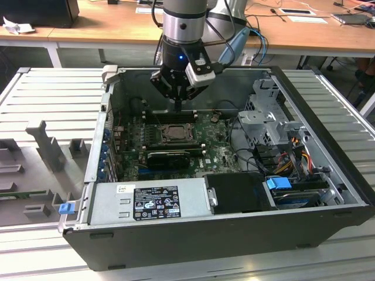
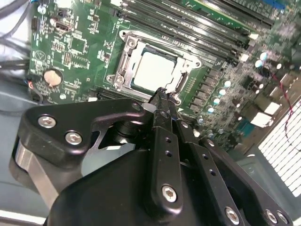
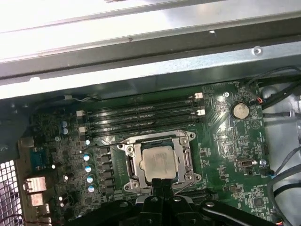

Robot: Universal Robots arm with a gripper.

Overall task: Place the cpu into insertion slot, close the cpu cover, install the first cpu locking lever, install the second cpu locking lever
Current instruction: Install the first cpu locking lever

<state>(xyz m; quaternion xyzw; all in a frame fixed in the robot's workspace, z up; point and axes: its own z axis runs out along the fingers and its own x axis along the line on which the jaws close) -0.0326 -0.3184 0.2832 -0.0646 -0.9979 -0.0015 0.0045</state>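
Observation:
The cpu (image 3: pixel 157 162) shows its dull silver face, lying flat in the insertion slot (image 2: pixel 181 82) on the green board; in the exterior view the cpu (image 1: pixel 174 134) sits mid-board inside the open case. The cpu cover (image 3: pixel 137 162) lies down around it as a silver frame (image 2: pixel 127 61). My gripper (image 1: pixel 177 107) hangs just above the socket's far edge as the exterior view sees it. In both wrist views the gripper (image 2: pixel 162 92) (image 3: pixel 158 182) has its black fingers pressed together, tips at the socket's rim, nothing between them. I cannot tell how the locking levers stand.
Memory slots, one with a module in it, lie just in front of the socket. More memory slots (image 3: pixel 141 115) run along its other side. A power supply (image 1: pixel 149 199) fills the case's front, a drive cage (image 1: pixel 263 111) and loose cables (image 1: pixel 287 152) the exterior view's right.

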